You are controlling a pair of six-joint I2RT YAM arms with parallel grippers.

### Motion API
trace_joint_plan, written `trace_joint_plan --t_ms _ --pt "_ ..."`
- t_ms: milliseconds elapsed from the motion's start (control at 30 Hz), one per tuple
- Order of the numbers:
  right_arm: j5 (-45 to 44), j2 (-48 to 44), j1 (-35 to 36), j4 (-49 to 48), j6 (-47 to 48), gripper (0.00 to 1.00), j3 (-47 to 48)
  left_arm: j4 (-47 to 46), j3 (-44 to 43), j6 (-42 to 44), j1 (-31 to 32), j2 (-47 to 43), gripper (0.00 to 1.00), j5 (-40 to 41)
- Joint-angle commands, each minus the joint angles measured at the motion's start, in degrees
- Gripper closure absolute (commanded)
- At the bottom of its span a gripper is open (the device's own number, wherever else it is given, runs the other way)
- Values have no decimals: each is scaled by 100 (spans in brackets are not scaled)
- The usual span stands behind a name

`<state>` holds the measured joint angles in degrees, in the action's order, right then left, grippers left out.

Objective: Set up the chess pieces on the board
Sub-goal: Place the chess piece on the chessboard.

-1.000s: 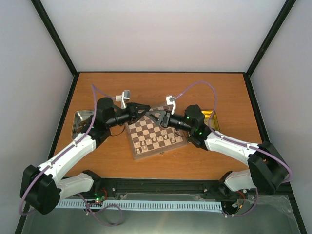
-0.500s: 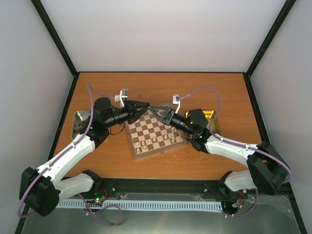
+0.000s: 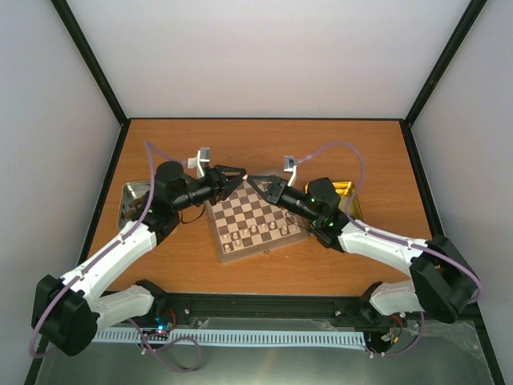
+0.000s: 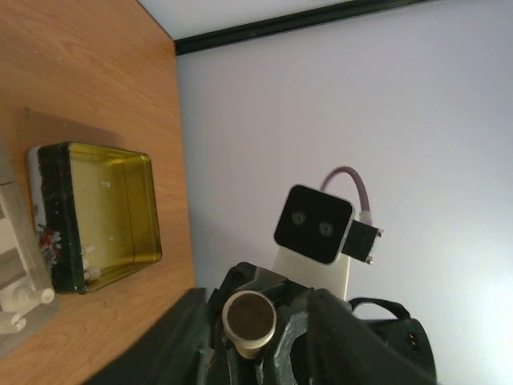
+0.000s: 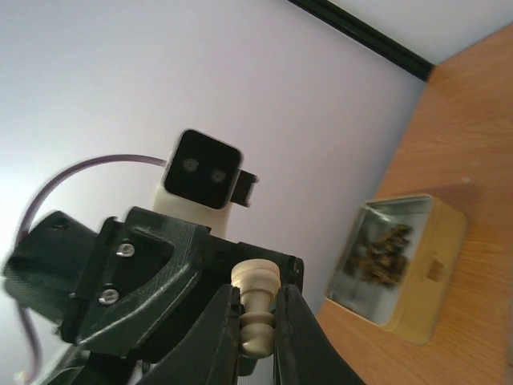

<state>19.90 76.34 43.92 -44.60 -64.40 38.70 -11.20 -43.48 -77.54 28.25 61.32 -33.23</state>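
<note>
Both grippers meet tip to tip in the air over the far edge of the board [image 3: 258,215]. My right gripper [image 5: 258,298] [image 3: 257,182] is shut on a cream-white chess piece [image 5: 256,317], clamped by its stem with its base pointing at the other arm. In the left wrist view that piece [image 4: 250,319] shows end-on, a round brown felt base. My left gripper [image 4: 256,311] [image 3: 237,175] is open around it, its fingers [image 4: 186,337] standing clear on both sides. Several cream pieces [image 3: 253,231] stand on the board's near rows.
A gold tin [image 4: 100,215] [image 3: 346,192] with a few cream pieces in it sits right of the board. A silver metal tray [image 5: 394,265] [image 3: 130,202] holding dark brown pieces lies to the left. Black frame rails edge the wooden table [image 3: 264,140].
Both grippers stayed close together over the board's far edge. My right gripper closed on the cream piece and my left gripper's jaws eased apart from it.
</note>
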Motion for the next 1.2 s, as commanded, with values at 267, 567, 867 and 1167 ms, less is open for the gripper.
trace_joint_plan --t_ms 267,567,867,1167 --pt "-1342 489 -15 7918 3164 92 2460 3067 -141 3511 23 -1070 39 3056" --pt "-3092 2018 -147 10421 4537 92 4223 3477 -562 5078 27 -1217 33 4167" --pt "-2721 2990 -228 11109 5054 91 5025 3237 -297 5255 18 -1503 33 4586" --pt "-2251 3458 -226 11093 5095 90 5088 3299 -250 5249 22 -1717 33 4716"
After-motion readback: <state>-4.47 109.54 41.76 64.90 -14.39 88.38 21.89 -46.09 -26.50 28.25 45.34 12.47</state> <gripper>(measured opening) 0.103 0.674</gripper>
